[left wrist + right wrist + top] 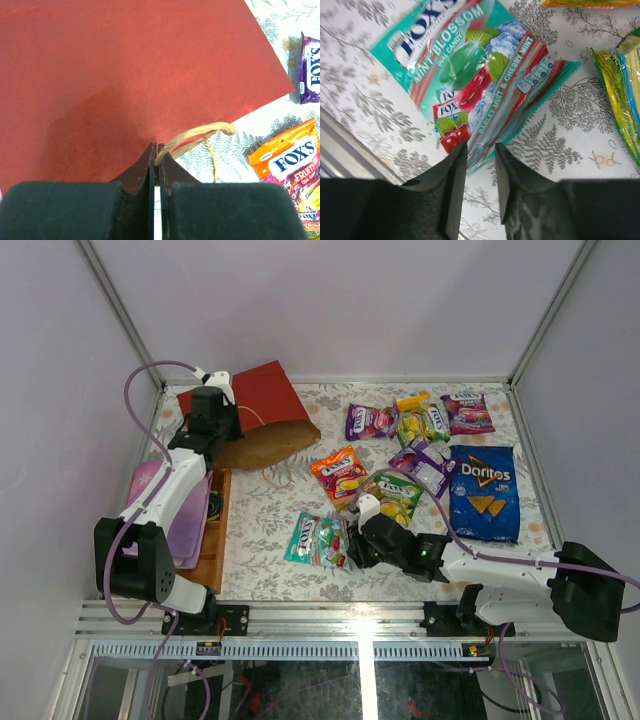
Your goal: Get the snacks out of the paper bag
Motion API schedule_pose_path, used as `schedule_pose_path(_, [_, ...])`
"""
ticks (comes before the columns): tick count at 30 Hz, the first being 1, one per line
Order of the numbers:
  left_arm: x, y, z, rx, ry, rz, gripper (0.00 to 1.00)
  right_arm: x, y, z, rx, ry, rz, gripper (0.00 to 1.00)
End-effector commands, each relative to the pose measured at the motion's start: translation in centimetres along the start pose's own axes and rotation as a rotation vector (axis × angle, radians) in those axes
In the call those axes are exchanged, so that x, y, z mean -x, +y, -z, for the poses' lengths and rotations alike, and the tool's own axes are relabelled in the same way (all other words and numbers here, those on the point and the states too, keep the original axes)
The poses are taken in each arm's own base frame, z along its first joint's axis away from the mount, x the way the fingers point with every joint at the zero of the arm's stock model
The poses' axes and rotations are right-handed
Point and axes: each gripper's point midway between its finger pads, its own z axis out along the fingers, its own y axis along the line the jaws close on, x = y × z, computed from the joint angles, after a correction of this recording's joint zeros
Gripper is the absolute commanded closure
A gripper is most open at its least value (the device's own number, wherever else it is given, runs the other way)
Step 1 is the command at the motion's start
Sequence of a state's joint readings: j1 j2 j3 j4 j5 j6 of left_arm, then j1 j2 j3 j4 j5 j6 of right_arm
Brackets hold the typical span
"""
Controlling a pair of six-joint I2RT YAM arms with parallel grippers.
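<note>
A red paper bag [262, 405] lay on its side, upper left; glossy snacks [340, 472] lay scattered centre-right, a teal packet [315, 538] lowest, blue Doritos bag [484, 490] rightmost.

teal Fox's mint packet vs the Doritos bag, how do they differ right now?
Size: the Doritos bag is clearly larger than the teal Fox's packet. Colour: Doritos bag dark blue, Fox's packet teal with red and green. Place: the Fox's packet's corner sits at the right gripper's slightly parted jaws; the Doritos bag lies far right, clear of both grippers. Both lie flat, outside the paper bag.
</note>
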State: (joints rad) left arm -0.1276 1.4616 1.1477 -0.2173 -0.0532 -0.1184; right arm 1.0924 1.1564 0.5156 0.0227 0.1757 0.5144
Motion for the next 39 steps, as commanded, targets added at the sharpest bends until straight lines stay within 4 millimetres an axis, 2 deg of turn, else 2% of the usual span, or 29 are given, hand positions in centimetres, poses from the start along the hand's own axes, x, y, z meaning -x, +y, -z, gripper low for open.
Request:
schedule_pose_path(1, [1.4,-0.1,-0.2,-0.014,-0.035,0.009,1.0,0.8,-0.3,0.0,-0.034,0.002,0.094,0.52])
schedule_pose_path(3, [1.4,-0.1,-0.2,-0.015,-0.037,0.009,1.0,1.7,-0.5,0.3,-0.047,-0.027,0.115,0.34])
schedule_pose_path(4, [1.5,-0.1,-0.2,-0.017,-0.039,0.009,1.0,2.4,-0.6,0.6,-0.057,-0.056,0.124,0.2])
schedule_pose_path(6, [1.5,-0.2,-0.2,-0.023,-0.04,0.01,1.0,4.5,-0.8,1.4,-0.072,-0.143,0.127,0.01])
schedule_pose_path(8, [1.6,-0.4,-0.1,-0.03,-0.046,0.011,1.0,7.0,-0.8,2.3,-0.086,-0.256,0.12,0.01])
schedule_pose_path(12, [1.8,-0.5,0.1,-0.036,-0.053,0.012,1.0,11.5,-1.7,4.2,-0.145,-0.488,-0.012,0.01])
schedule_pose_path(14, [1.8,-0.6,0.2,-0.04,-0.055,0.013,1.0,13.3,-0.5,4.2,-0.097,-0.554,-0.004,0.01])
schedule_pose_path(17, [1.9,-0.6,0.2,-0.043,-0.056,0.013,1.0,14.9,1.8,2.0,-0.029,-0.482,0.057,0.02])
schedule_pose_path(18, [1.9,-0.7,0.3,-0.046,-0.056,0.012,1.0,15.5,2.5,0.7,-0.024,-0.442,0.063,0.04])
schedule_pose_path(22, [1.8,-0.5,0.5,-0.042,-0.055,0.007,1.0,16.3,3.8,-3.8,0.0,-0.311,0.059,0.07])
schedule_pose_path(33, [1.7,-1.0,0.7,-0.072,-0.057,0.006,1.0,17.7,2.8,-14.1,0.066,-0.239,-0.076,0.17])
schedule_pose_path(35, [1.7,-1.0,0.7,-0.071,-0.055,0.004,1.0,17.9,2.0,-15.8,0.061,-0.242,-0.109,0.26])
schedule_pose_path(39, [1.6,-1.1,0.8,-0.078,-0.054,0.003,1.0,18.5,0.6,-18.3,0.07,-0.257,-0.163,0.35])
